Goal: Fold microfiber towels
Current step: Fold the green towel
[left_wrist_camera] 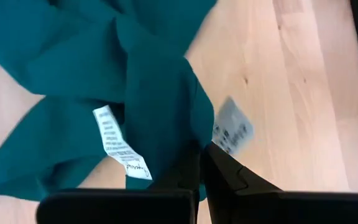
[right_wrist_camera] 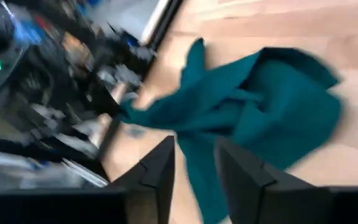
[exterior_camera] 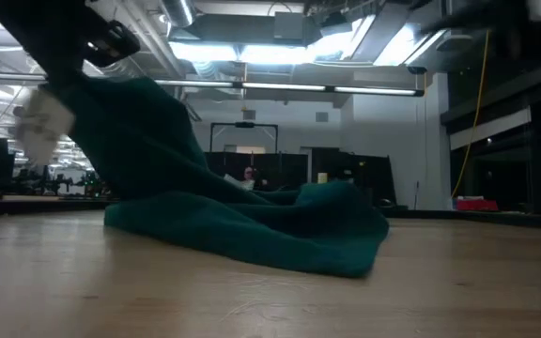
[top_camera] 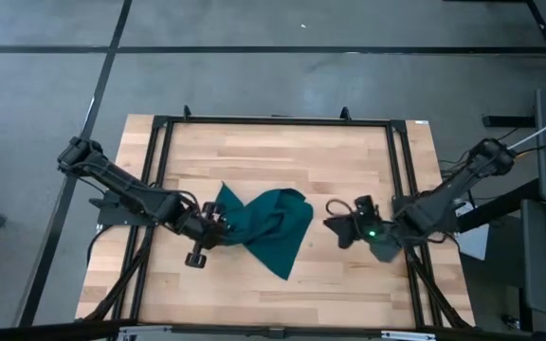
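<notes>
The dark teal towel [top_camera: 271, 225] lies crumpled in the middle of the table, one corner pointing toward the near edge. Its left end is raised, as the low view [exterior_camera: 139, 122] shows; the rest lies on the wood [exterior_camera: 280, 235]. Two white labels [left_wrist_camera: 120, 144] [left_wrist_camera: 232, 129] hang at the raised edge. My left gripper [top_camera: 214, 225] is shut on that left end. My right gripper [top_camera: 333, 224] is open and empty, just right of the towel and apart from it; its fingers point toward the towel [right_wrist_camera: 253, 118]. My left gripper pinches the towel's left edge [left_wrist_camera: 191, 140] between its two fingers, close to the white labels. The fingers come from the table's left, slanting down. The held end is lifted above the table and the cloth slopes down from it to the part that rests on the wood.
A black metal frame [top_camera: 273, 121] runs around the table's far and side edges. Bare wood lies toward the near edge [top_camera: 254, 294] and the far edge [top_camera: 282, 156]. The low view shows the room behind the table.
</notes>
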Controlling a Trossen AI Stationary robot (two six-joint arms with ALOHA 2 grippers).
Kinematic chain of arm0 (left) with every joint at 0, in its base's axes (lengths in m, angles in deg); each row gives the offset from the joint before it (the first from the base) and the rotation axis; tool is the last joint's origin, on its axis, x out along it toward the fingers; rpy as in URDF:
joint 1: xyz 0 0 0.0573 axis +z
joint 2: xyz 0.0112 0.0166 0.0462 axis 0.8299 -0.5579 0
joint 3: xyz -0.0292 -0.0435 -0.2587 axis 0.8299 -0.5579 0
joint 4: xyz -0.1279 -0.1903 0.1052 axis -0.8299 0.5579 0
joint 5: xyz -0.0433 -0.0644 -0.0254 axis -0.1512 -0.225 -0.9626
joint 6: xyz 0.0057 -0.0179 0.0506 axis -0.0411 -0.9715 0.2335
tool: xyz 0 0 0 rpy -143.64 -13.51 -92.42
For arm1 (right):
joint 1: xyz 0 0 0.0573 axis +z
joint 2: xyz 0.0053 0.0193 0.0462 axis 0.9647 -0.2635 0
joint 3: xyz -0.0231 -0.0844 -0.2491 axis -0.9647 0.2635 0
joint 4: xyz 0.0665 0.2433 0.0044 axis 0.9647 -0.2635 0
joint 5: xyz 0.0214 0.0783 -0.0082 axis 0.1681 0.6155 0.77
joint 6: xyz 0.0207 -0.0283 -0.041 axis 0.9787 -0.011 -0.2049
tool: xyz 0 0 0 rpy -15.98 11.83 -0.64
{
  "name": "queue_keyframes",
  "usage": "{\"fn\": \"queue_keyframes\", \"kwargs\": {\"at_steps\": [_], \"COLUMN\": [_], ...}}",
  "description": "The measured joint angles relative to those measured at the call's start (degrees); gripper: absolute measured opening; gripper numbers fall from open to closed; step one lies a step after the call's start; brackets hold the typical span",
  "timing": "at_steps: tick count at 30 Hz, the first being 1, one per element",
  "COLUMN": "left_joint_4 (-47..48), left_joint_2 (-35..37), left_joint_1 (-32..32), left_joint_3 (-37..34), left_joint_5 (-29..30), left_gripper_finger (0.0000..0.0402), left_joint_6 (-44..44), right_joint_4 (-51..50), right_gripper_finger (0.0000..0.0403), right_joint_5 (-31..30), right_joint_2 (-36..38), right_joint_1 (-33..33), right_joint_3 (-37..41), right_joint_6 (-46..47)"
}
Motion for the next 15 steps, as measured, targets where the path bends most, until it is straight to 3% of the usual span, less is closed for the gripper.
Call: {"fn": "queue_keyframes", "kwargs": {"at_steps": [4, 7, 11, 15], "left_joint_4": [-1.06, -2.02, -2.57, -2.61], "left_joint_2": [0.00, -0.01, -0.02, -0.02], "left_joint_1": [-0.10, -0.04, -0.03, -0.05], "left_joint_3": [0.00, 0.00, 0.00, 0.00], "left_joint_5": [1.04, 1.29, 2.53, 2.88], "left_gripper_finger": [0.0002, 0.0002, 0.0002, 0.0002], "left_joint_6": [-0.48, -0.66, -0.81, -2.05], "right_joint_4": [18.11, 20.13, 4.96, -9.61], "right_gripper_finger": [0.0165, 0.0188, 0.0192, 0.0175], "right_joint_5": [2.77, 11.19, 25.36, 31.40], "right_joint_2": [0.00, 0.03, 0.03, 0.02], "right_joint_1": [-7.54, -14.63, -23.60, -30.25], "right_joint_3": [8.16, 8.70, 4.26, -1.69], "right_joint_6": [-5.31, -14.43, -28.45, -45.69]}}
